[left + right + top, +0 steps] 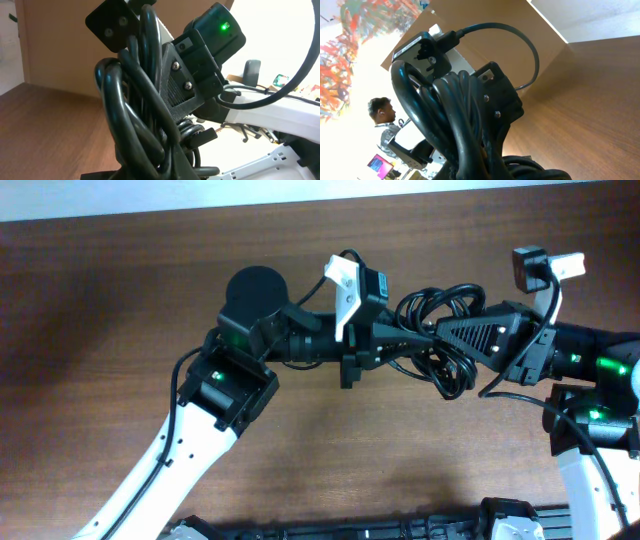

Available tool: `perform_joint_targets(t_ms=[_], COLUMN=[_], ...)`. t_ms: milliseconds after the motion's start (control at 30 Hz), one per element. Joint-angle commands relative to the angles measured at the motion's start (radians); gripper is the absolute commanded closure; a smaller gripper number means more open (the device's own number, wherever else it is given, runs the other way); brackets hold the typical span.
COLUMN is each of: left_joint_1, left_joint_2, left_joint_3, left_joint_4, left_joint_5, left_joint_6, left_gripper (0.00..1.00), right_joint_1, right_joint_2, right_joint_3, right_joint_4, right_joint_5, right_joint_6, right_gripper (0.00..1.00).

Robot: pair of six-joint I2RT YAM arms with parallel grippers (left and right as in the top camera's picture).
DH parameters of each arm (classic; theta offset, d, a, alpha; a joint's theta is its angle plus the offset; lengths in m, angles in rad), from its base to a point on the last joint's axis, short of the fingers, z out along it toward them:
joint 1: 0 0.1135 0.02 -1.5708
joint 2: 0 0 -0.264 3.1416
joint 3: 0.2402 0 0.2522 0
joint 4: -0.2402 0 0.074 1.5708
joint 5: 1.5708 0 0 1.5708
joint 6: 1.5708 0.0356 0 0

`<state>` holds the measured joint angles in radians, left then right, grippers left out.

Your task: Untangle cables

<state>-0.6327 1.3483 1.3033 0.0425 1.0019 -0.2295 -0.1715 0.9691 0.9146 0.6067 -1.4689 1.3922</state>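
The cables (445,308) hang as one bunch of black loops above the middle of the brown table, held between both arms. My left gripper (402,340) reaches in from the left and is shut on the bunch's left side. My right gripper (440,336) comes in from the right, shut on the same bunch, its tips almost meeting the left one's. Thick strands of the cables (135,110) fill the left wrist view and hide my own jaws, with the right gripper's black finger (180,85) just behind. The cables (455,120) also block the right wrist view.
The wooden table (120,300) lies below the raised bunch. A black strip of equipment (350,530) runs along the front edge. The left arm's round black joint (255,288) stands left of the cables. A person (382,112) appears far off in the right wrist view.
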Motion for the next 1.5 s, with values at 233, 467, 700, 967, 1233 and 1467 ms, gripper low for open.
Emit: perform_joint_targets(t_ms=[233,467,700,967,1233,1467], left_joint_1=[0.039,0.153,0.205,0.299,0.330,0.330], left_joint_2=[0.002,0.002,0.002,0.002,0.002,0.002], left_joint_3=[0.007,0.007,0.007,0.007,0.007,0.007], left_joint_4=[0.026,0.121,0.268,0.350,0.330,0.197], left_joint_5=[-0.021,0.061,0.155,0.188,0.188,0.204], left_joint_6=[-0.139,-0.545,-0.843,-0.763,-0.507,-0.446], left_gripper=[1.00,1.00,1.00,1.00,0.23,0.07], right_joint_1=[0.001,0.001,0.001,0.001,0.001,0.001], right_joint_2=[-0.007,-0.001,0.047,0.054,0.054,0.054], right_joint_3=[0.011,0.011,0.011,0.011,0.011,0.011], right_joint_4=[0.004,0.003,-0.005,-0.005,-0.005,-0.004], right_joint_5=[-0.045,-0.083,-0.083,-0.083,-0.083,-0.083], right_joint_6=[-0.137,-0.270,-0.277,-0.277,-0.276,-0.255], right_gripper=[0.96,0.96,0.96,0.96,0.96,0.96])
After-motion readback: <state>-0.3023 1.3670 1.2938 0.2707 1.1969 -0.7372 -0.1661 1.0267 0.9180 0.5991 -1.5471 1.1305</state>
